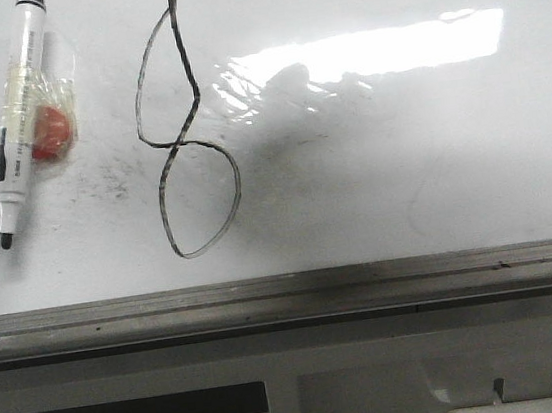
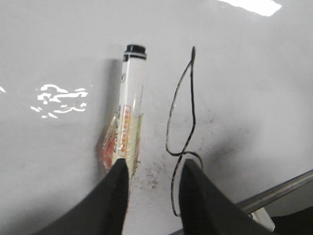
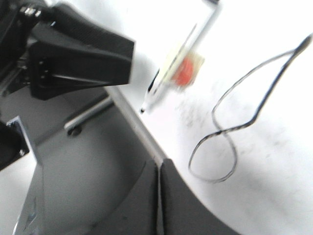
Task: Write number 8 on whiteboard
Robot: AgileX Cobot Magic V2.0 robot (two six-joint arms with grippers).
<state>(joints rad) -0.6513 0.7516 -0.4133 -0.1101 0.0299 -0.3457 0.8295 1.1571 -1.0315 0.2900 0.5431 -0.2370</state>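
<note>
Grey rail (image 1: 287, 296) below number 8 (image 1: 185, 137)

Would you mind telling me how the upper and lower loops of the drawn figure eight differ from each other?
On the number 8, the upper loop is tall, narrow and pointed at its top, while the lower loop is rounder and wider. The upper loop's right side is a darker, thicker stroke; the lower loop's line looks thinner and greyer. Both are black marker lines on the whiteboard, meeting at one crossing.
</note>
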